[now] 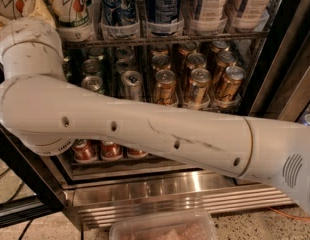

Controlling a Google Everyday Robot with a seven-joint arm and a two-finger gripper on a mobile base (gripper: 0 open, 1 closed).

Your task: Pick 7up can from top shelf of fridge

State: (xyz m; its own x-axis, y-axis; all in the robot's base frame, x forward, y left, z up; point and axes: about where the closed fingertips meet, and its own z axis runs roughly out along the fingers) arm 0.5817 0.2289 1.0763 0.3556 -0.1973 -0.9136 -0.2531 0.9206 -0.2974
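Note:
Two whitish 7up cans stand at the left end of the top shelf point(195, 36), one point(70, 4) in a clear tray and one point(9, 1) at the frame's left edge. My white arm point(145, 129) crosses the whole view and bends upward at the left. My gripper point(34, 9) is at the top left, around the left 7up can, a finger on each side of it. It is mostly hidden by the wrist and cut off by the frame's top edge. The fridge point(275, 59) has a dark frame.
Blue cans point(117, 4) and pale cans point(210, 4) fill the trays right of the 7up cans. Gold cans point(195, 84) and green cans point(92, 81) sit on the rack below, red cans point(100, 149) lower still. The ribbed steel base point(185, 196) and a plastic tub point(165, 229) are at the bottom.

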